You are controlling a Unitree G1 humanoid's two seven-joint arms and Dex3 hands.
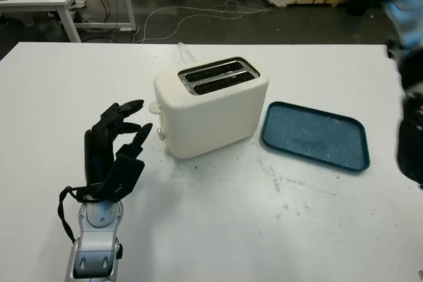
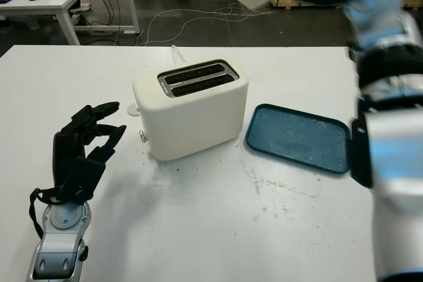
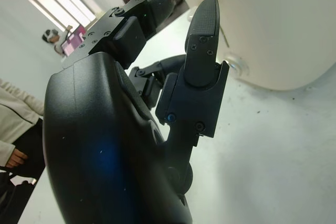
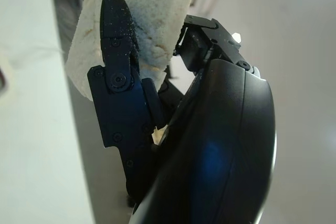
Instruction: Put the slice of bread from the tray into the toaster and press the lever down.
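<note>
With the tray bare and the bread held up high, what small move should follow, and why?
Probably bring the right hand down over the toaster: it grips the bread slice high above the table, both slots are empty, and the tray is bare.

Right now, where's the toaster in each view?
Left eye: toaster at centre, left of the tray.
Right eye: toaster centre-left, same neighbours.
Left wrist: toaster wall just beyond the open left hand.
Right wrist: right hand gripping the bread slice.
Shared landmark: left hand, on the toaster's side away from the tray.
</note>
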